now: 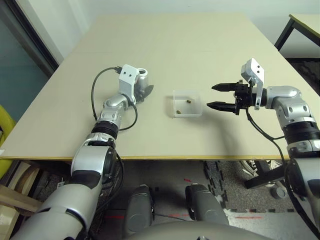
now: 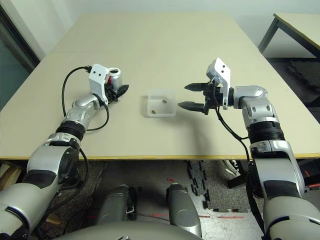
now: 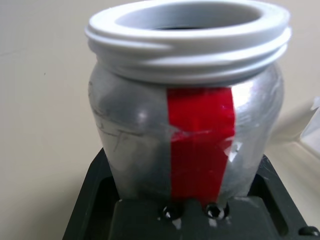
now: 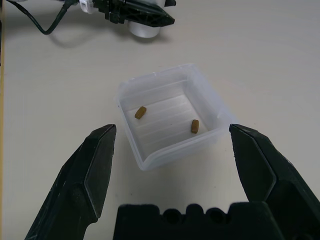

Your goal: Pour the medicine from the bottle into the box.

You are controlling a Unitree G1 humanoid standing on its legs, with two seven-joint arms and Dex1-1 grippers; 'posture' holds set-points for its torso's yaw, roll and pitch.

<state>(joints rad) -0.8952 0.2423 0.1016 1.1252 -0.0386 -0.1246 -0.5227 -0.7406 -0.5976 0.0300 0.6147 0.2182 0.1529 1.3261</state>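
Clear plastic box (image 4: 167,117) on the beige desk (image 1: 165,45), two brownish pills (image 4: 140,112) lying inside it.

The left tool (image 2: 116,92) is clamped on the bottle (image 3: 185,115), which stands upright with its mouth uncapped, just left of the box and apart from it; whether its base touches the desk is hard to tell. A strip of red label runs down the bottle's side. The right tool (image 1: 221,96) hovers just right of the box with its black fingers (image 4: 92,175) spread wide, holding nothing, pointing toward the box.
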